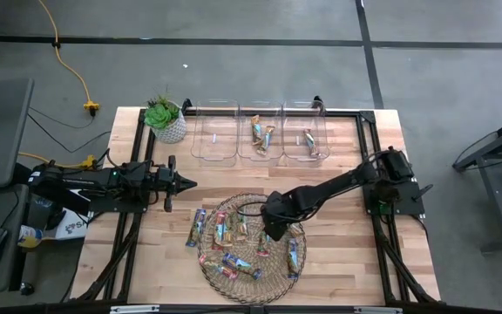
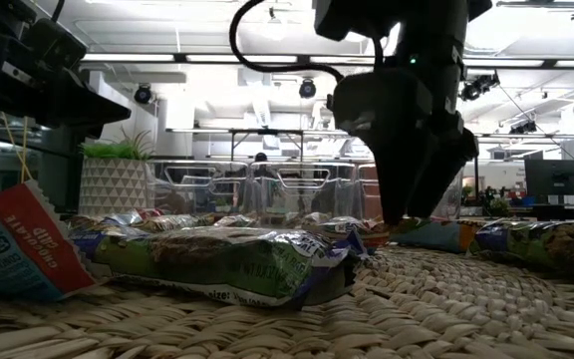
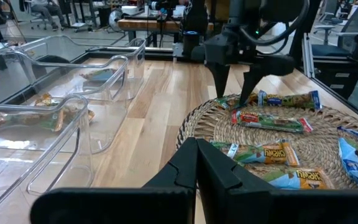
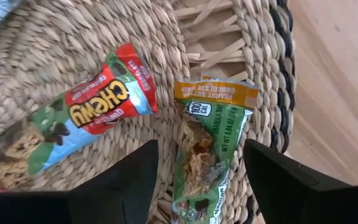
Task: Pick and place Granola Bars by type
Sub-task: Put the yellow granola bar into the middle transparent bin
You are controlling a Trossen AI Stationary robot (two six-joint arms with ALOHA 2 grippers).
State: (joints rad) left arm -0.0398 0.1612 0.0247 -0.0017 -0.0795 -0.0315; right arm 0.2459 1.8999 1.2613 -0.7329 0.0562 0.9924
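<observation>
My right claw [image 4: 194, 180] hangs spread over the green bar [image 4: 207, 149], centre frame; the red bar [image 4: 73, 124] alongside could get snagged.

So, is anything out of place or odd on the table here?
One blue-wrapped granola bar lies off the round wicker mat, on the bare wood at its left edge. The open right gripper straddles a green-and-tan bar. Nothing looks spilled or torn.

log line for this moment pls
right gripper open over green granola bar on wicker mat | left gripper shut, parked left of mat
</observation>
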